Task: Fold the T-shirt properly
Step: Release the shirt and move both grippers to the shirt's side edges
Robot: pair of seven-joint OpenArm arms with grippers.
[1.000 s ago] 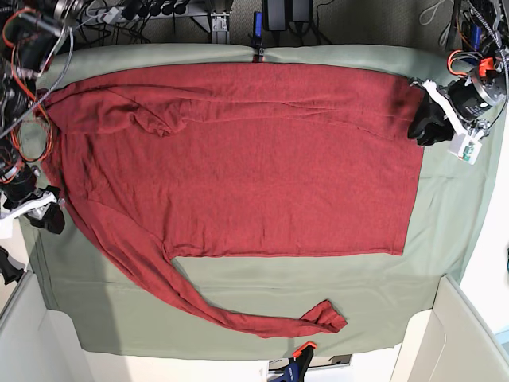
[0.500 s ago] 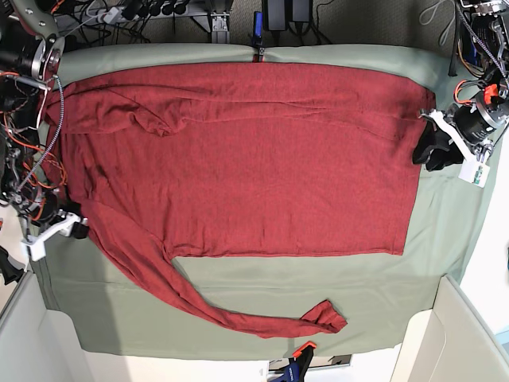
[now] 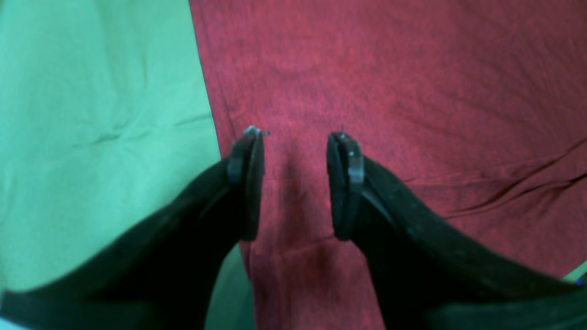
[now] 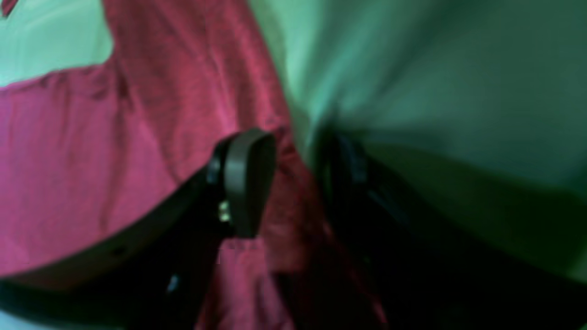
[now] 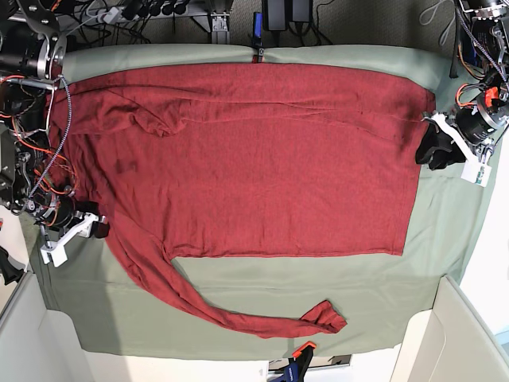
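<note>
The dark red T-shirt (image 5: 254, 159) lies spread flat on the sage green table cover (image 5: 445, 239). One long sleeve (image 5: 238, 318) trails toward the front edge; the other sleeve (image 5: 151, 119) lies folded over the body. My left gripper (image 5: 429, 150) is open at the shirt's right edge. In the left wrist view it (image 3: 296, 135) hovers over red fabric (image 3: 412, 91) beside the green cover (image 3: 91, 114). My right gripper (image 5: 99, 225) is at the shirt's left edge. In the blurred right wrist view it (image 4: 296, 151) is open, with the red fabric's (image 4: 69, 160) edge between its jaws.
Cables and electronics (image 5: 24, 119) crowd the left side, and power strips (image 5: 278, 12) line the back edge. White panels (image 5: 469, 334) stand at the front corners. An orange-handled clamp (image 5: 298, 354) sits at the front edge.
My right gripper has moved rightward along the shirt's left side, and the shirt's left edge has shifted right with it. My left gripper has moved a little toward the front along the right edge.
</note>
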